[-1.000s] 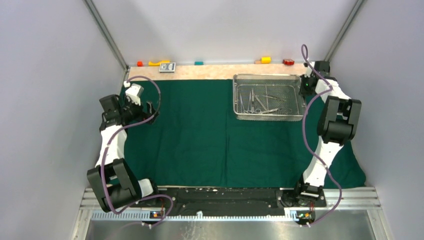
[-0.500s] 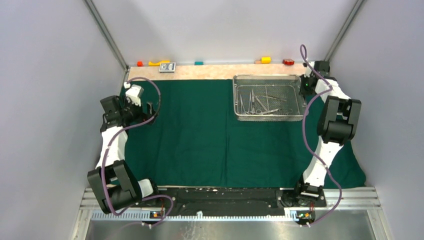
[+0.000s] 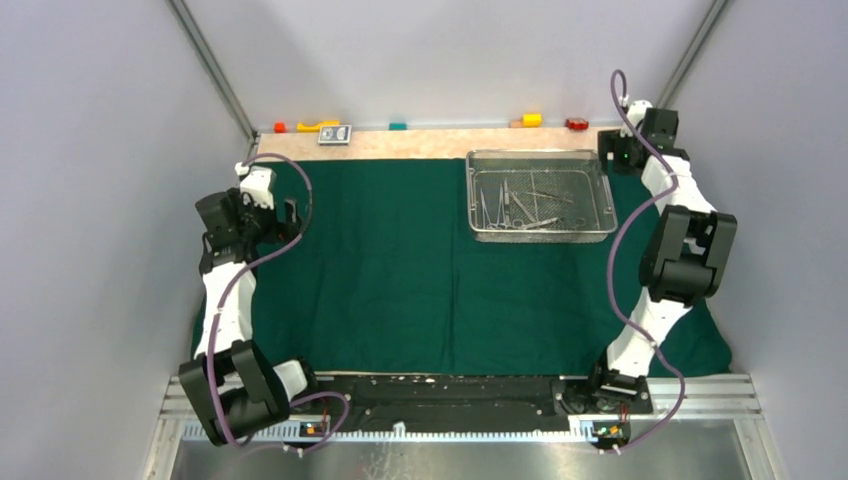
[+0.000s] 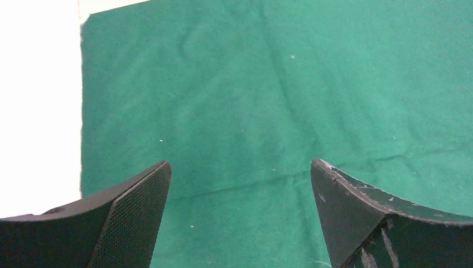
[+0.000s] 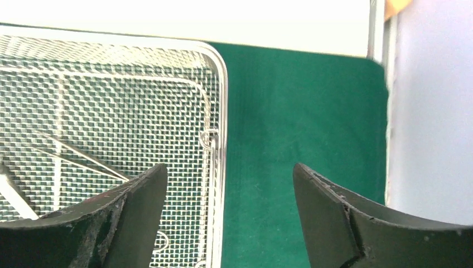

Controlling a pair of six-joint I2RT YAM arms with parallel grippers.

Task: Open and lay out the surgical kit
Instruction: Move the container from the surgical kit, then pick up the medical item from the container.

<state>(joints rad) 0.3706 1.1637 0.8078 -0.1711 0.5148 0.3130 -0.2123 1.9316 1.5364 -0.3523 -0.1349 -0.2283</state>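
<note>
The dark green cloth (image 3: 400,270) lies flat and covers nearly the whole table (image 3: 430,143); only a bare strip shows along the far edge. The wire tray (image 3: 540,233) stands on the cloth near its far right corner. The left gripper (image 4: 240,167) hangs above the cloth near its far left corner, with its fingers spread wide and holding nothing. The right gripper (image 5: 228,167) is above the right rim of the tray, its fingers also spread and empty. The steel instruments (image 3: 510,205) lie inside the tray. Small coloured blocks (image 3: 531,119) sit along the far edge of the table.
</note>
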